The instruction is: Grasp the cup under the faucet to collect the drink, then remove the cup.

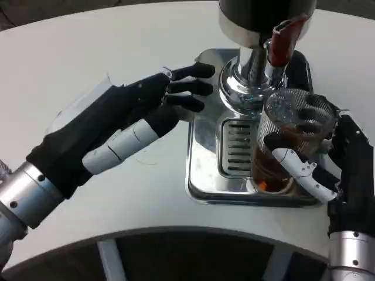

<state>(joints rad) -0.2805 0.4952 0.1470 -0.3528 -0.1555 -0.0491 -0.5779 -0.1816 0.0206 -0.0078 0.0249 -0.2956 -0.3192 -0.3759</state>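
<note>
A clear ribbed cup [285, 137] with brown drink in its lower part is held above the steel drip tray [202, 152], just below and right of the dispenser's chrome spout [253, 70]. My right hand [343, 161] wraps around the cup from the right, thumb across its front and fingers showing through the glass behind. The red tap lever [281, 41] sticks out above the cup. My left hand [146, 114] hovers left of the dispenser base, fingers stretched toward the chrome column and holding nothing.
The dispenser's dark body [263, 14] rises at the top centre. The slotted grate [236, 146] lies left of the cup. The round white table [88, 52] stretches left and behind; its near edge curves along the bottom.
</note>
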